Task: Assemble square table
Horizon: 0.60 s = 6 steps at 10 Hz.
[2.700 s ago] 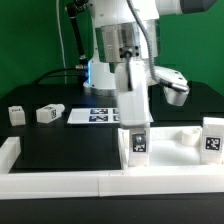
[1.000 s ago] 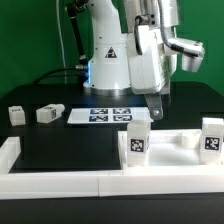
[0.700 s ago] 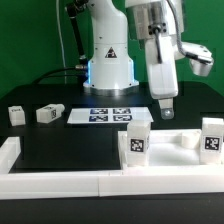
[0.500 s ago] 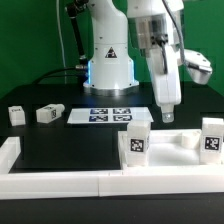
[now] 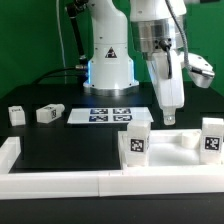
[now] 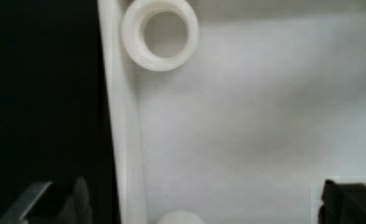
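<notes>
The square table's white top (image 5: pixel 176 150) lies at the front on the exterior view's right, against the front bar. Two tagged legs stand upright on it, one (image 5: pixel 137 142) at its left corner and one (image 5: pixel 212 137) at its right. Two more legs (image 5: pixel 16 114) (image 5: pixel 49 114) lie loose at the far left. My gripper (image 5: pixel 168 117) hangs open just above the top, between the two standing legs, holding nothing. In the wrist view the top (image 6: pixel 251 120) fills the picture, with a round socket (image 6: pixel 162 35) near its rim. The open gripper (image 6: pixel 201 205) has dark fingers (image 6: pixel 55 200) at both sides.
The marker board (image 5: pixel 105 116) lies flat behind the table top, in front of the robot's base. Long white border bars run along the front (image 5: pixel 90 181) and the left side (image 5: pixel 10 152). A dark cable hangs at the back left.
The gripper has left the left standing leg, swung to the exterior view's right and risen slightly. It has opened. The parts have not moved.
</notes>
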Available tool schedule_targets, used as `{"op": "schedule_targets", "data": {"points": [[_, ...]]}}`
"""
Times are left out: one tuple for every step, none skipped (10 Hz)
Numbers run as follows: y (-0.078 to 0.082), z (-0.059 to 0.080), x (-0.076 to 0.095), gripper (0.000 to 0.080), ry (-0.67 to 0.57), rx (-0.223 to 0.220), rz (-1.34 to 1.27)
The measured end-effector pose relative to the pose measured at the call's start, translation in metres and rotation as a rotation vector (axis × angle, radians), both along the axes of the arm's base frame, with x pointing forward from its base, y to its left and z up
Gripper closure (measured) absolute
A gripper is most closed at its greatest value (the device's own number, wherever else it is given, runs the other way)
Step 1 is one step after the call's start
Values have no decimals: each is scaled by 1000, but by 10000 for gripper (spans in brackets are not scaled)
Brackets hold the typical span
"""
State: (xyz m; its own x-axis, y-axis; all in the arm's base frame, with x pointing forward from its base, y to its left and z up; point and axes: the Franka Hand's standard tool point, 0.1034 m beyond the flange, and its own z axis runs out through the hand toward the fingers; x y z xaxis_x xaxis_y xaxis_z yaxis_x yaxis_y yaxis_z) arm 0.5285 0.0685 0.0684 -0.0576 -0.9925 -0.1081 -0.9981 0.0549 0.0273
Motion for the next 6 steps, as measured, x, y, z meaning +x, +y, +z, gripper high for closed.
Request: {"op": "schedule_targets", "data": {"points": [[-2,-8,-11,150,-7,-14,20],[-6,-18,-19,150,-50,-37,27],[-8,-34,-31,150,-46,-58,37],[-7,-45,-36,150,-28,-67,45],[-4,-52,-39,150,-7,-69,48],[-2,-58,-41,150,-5,-77,59]]}}
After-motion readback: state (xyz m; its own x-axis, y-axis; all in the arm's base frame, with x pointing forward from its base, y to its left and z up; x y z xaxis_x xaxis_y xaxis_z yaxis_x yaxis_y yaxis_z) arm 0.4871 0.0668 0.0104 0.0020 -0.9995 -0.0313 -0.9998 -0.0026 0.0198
